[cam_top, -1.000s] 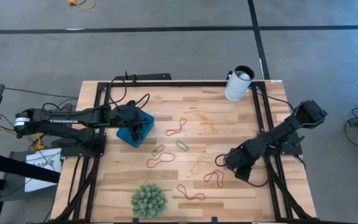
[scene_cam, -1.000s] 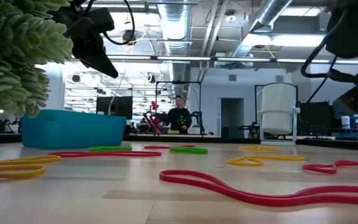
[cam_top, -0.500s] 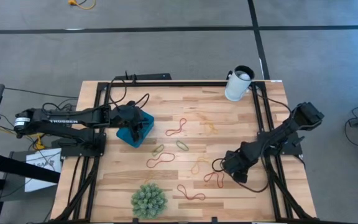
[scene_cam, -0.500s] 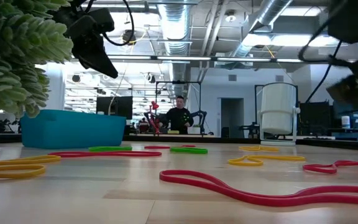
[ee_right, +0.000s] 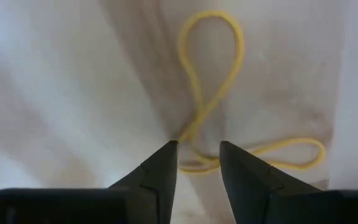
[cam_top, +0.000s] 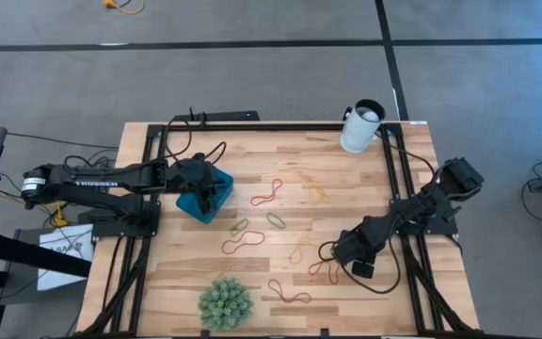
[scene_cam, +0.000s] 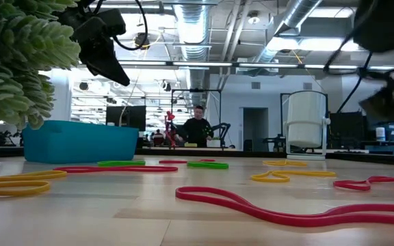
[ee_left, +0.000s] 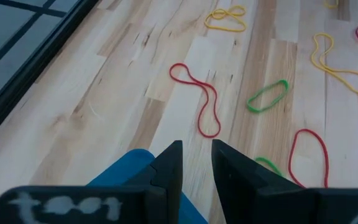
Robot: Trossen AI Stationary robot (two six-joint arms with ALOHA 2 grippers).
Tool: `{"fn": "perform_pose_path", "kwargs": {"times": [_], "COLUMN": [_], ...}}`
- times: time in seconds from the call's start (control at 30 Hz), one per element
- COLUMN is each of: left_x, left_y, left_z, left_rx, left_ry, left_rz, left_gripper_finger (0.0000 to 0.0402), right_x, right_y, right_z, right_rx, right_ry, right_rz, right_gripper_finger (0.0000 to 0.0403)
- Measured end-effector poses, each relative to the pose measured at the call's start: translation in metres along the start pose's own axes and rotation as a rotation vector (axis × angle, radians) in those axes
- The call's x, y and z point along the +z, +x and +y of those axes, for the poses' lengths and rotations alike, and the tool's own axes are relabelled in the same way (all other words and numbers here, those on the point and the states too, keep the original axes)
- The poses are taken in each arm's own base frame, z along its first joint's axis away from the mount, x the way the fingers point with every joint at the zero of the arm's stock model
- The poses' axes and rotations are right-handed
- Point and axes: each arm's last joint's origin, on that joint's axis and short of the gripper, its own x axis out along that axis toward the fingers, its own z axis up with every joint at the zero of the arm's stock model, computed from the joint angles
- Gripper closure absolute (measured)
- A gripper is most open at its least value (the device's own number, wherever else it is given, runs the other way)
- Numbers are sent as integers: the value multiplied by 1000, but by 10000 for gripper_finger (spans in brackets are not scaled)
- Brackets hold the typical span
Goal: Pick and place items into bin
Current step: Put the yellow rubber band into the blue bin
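Several rubber bands lie flat on the wooden table: red ones [cam_top: 267, 194] [cam_top: 241, 244] [cam_top: 289, 293] [cam_top: 324, 270], two green ones [cam_top: 277, 220] and yellow ones [cam_top: 318, 192] [cam_top: 299, 250]. The teal bin [cam_top: 216, 185] stands at the left. My left gripper [cam_top: 204, 195] hovers over the bin, its fingers [ee_left: 196, 163] a little apart and empty. My right gripper [cam_top: 343, 252] is open low over the table at the right. In the right wrist view [ee_right: 197, 148] its fingertips stand on either side of a yellow band [ee_right: 211, 87].
A green potted plant [cam_top: 225, 302] sits near the front edge. A white cup [cam_top: 360, 127] stands at the far right corner. Black frame rails [cam_top: 398, 179] run along the table's sides. A person [scene_cam: 197, 128] stands in the room beyond.
My right gripper has barely moved and is still open over the yellow band by the red one. The bands lie as before.
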Motion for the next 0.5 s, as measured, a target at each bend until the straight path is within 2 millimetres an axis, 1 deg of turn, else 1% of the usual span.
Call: {"fn": "perform_pose_path", "kwargs": {"times": [0.1, 0.23, 0.37, 0.5], "left_x": [0, 0, 0, 0], "left_y": [0, 0, 0, 0], "left_z": [0, 0, 0, 0], "left_rx": [0, 0, 0, 0], "left_ry": [0, 0, 1, 1], "left_rz": [0, 0, 0, 0], "left_gripper_finger": [326, 326, 326, 326], "right_x": [-4, -6, -4, 2], "right_y": [-11, -16, -12, -2], "right_z": [-1, -1, 0, 3], "right_rx": [8, 32, 20, 6], "right_ry": [-5, 9, 46, 50], "right_rz": [-10, -37, -24, -7], "right_gripper_finger": [285, 285, 285, 285]}}
